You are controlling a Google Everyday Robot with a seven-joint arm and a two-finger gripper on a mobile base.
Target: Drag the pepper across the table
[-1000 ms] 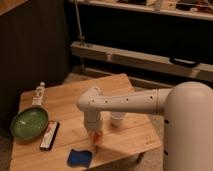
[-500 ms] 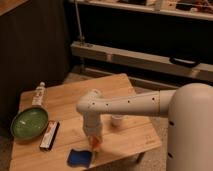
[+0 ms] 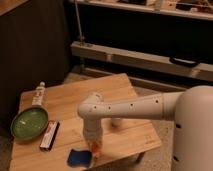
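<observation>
Camera view is showing a big white arm bending down over the table (image 3: 75,100). The gripper (image 3: 94,148) is pointing straight down near the front edge of the table, and the arm is hiding most of it.

A little bit of orange is peeking out right at the gripper's tip. I am guessing that is the pepper (image 3: 95,146). It is held above the wood near the front edge, just beside a blue thing (image 3: 80,158) that is lying to the left of it in the picture. The pepper is right in the gripper, not off to one side. So little of it is showing that I am not able to say which way its long side is pointing.

A white cup (image 3: 116,122) is peeking out behind the arm. A green bowl (image 3: 29,122) is sitting far over on the left end, with a dark flat bar (image 3: 49,135) next to it and a white tube (image 3: 39,93) behind it.

I am thinking the gripper is already in the right spot, holding the pepper. For the next move, it only needs to slide sideways above the wood, away from the blue thing.
</observation>
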